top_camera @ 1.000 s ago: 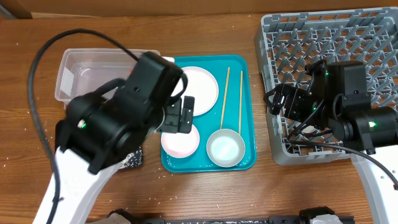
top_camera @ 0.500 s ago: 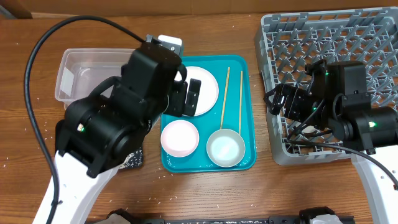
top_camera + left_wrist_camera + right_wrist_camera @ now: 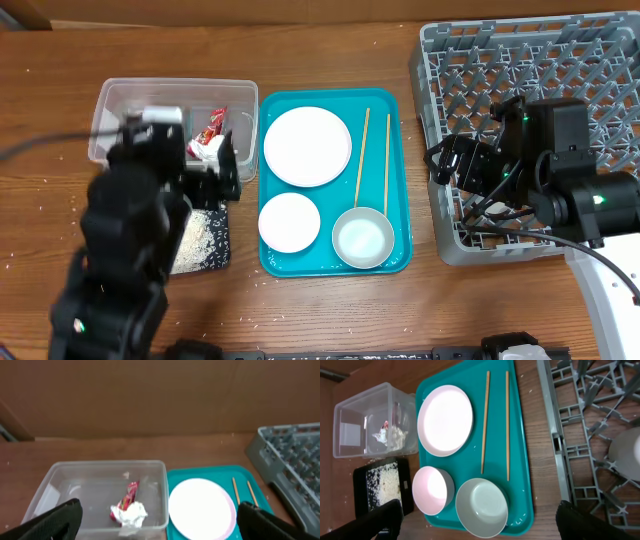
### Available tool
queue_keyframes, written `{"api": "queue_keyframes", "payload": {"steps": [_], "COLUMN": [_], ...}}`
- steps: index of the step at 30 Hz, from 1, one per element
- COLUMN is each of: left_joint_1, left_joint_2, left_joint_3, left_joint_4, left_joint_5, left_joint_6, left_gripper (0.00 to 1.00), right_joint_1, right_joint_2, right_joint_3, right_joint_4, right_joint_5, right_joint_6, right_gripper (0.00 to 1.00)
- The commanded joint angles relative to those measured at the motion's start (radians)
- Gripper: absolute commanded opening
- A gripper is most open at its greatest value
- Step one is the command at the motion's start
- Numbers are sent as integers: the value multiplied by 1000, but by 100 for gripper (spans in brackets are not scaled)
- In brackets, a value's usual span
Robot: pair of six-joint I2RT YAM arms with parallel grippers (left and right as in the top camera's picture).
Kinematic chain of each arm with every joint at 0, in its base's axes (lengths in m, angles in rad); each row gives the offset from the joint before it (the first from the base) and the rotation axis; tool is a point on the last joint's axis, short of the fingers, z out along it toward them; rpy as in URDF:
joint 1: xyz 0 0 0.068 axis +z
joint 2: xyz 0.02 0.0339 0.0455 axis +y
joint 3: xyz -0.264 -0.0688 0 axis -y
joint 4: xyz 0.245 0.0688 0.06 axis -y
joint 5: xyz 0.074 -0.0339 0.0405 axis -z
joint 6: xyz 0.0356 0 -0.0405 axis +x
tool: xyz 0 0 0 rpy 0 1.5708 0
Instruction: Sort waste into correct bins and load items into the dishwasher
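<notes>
Lying in the clear tub [image 3: 120,105], toward its right end, is the wrapper [image 3: 210,135]: red-and-white, crumpled, on the tub floor, nothing touching it. Just in front of the tub sits the black tray [image 3: 408,480], with rice [image 3: 382,482] spread over its floor. In the overhead view its left part is covered by the left arm.

Left gripper [image 3: 160,506]: fingers spread wide, nothing between them, held above the tub's front wall w/ the wrapper below.

Teal tray [image 3: 400,150] sits just right of the tub & black tray.
- Plate [image 3: 307,146]: back-left of the teal tray, flat.
- White bowl [image 3: 289,222]: front-left, upright, beside the plate.
- Metal bowl [image 3: 363,238]: front-right, upright, apart from the white bowl.
- Chopsticks [image 3: 361,155]: two, side by side, right of the plate, running front to back. The near end of the right one stops short of the metal bowl's rim.

Rack [image 3: 470,60]: far right of the table [image 3: 330,50], well apart from the tub.

Right gripper [image 3: 480,507]: fingers parted, holding nothing, hovering at the rack's left edge.

A white round item [image 3: 626,452] sits in the rack, cut off by the frame edge in the right wrist view. Can't tell what kind.

A few loose grains [image 3: 270,318] lie on the table near its front edge.
</notes>
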Motion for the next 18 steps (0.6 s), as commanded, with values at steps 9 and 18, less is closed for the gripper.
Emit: {"api": "queue_keyframes", "payload": {"steps": [9,18], "left_joint_1": [68,123], "left_joint_2": [-494,-747], "left_joint_3": [-617,-919], "left_joint_4": [303,385], "left_joint_5": [31,132], "left_joint_6": [-23,-39], "left_gripper": [100,100], "right_joint_1": [6,6], "right_joint_2": [-5,-5], "right_joint_3": [15,15], "right_joint_4": [4,4], "right_joint_5": [10,10], "right_joint_6": [-6,-6], "right_gripper": [100,100]}}
